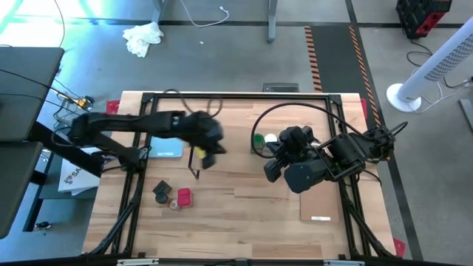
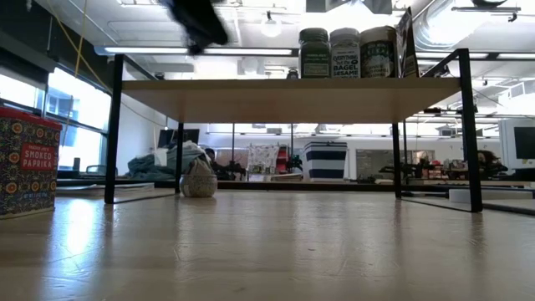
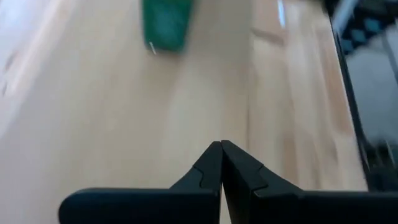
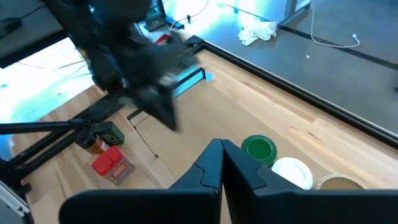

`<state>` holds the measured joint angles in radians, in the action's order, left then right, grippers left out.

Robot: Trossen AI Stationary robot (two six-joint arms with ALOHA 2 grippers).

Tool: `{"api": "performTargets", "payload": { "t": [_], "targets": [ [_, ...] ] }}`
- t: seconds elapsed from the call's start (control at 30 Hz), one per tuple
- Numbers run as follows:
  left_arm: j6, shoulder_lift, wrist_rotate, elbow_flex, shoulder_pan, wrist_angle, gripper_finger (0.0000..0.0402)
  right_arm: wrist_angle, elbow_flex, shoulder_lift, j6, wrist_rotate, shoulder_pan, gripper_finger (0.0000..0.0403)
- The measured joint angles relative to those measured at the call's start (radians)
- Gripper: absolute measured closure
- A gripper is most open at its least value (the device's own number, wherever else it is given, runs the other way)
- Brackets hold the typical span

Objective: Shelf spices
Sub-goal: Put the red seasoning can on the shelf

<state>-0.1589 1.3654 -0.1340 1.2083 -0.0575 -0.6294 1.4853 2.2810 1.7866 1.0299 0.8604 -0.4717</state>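
Observation:
Three spice jars stand upright on the shelf's plank top: a green lid, a white lid and a tan lid. They show in the low view as a row. Left of the shelf's wire end frame, a dark-topped jar, a red tin and a pinkish jar sit on the table. My left gripper is shut and empty above the shelf's left end. My right gripper is shut and empty beside the green-lidded jar.
A light-blue pad lies under the left arm. A loose thin pale board lies at the table's right near side. Black frame rails run round the table. In the low view the red tin stands close, and one jar lies under the shelf.

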Motion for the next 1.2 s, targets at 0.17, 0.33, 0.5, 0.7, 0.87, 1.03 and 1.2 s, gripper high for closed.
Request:
{"api": "performTargets", "payload": {
  "t": [0.17,0.33,0.5,0.7,0.87,1.03,1.2],
  "targets": [
    [-0.067,-0.182,0.011,0.0,0.155,-0.289,0.0401,0.0,0.0,0.0,-0.03,-0.001,0.007,0.0403],
    [-0.329,-0.333,0.107,0.0,0.404,-0.338,0.0392,0.0,0.0,0.0,-0.043,-0.003,0.007,0.0403],
    [-0.632,-0.388,0.263,0.0,0.573,-0.414,0.0338,0.0,0.0,0.0,-0.041,-0.005,0.007,0.0403],
    [-0.749,-0.314,0.212,0.0,0.692,-0.515,0.0229,0.0,0.0,0.0,-0.043,-0.006,0.007,0.0403],
    [-0.746,-0.215,0.116,-0.001,0.754,-0.548,0.0158,-0.001,-0.001,0.0,-0.044,-0.006,0.007,0.0403],
    [-0.652,-0.11,0.139,-0.001,0.796,-0.576,0.013,-0.003,-0.041,-0.001,-0.035,-0.022,0.007,0.0403],
    [-0.591,-0.024,0.154,-0.001,0.806,-0.591,0.0128,-0.024,-0.105,0.0,-0.002,-0.082,0.014,0.0403]
  ]
}}
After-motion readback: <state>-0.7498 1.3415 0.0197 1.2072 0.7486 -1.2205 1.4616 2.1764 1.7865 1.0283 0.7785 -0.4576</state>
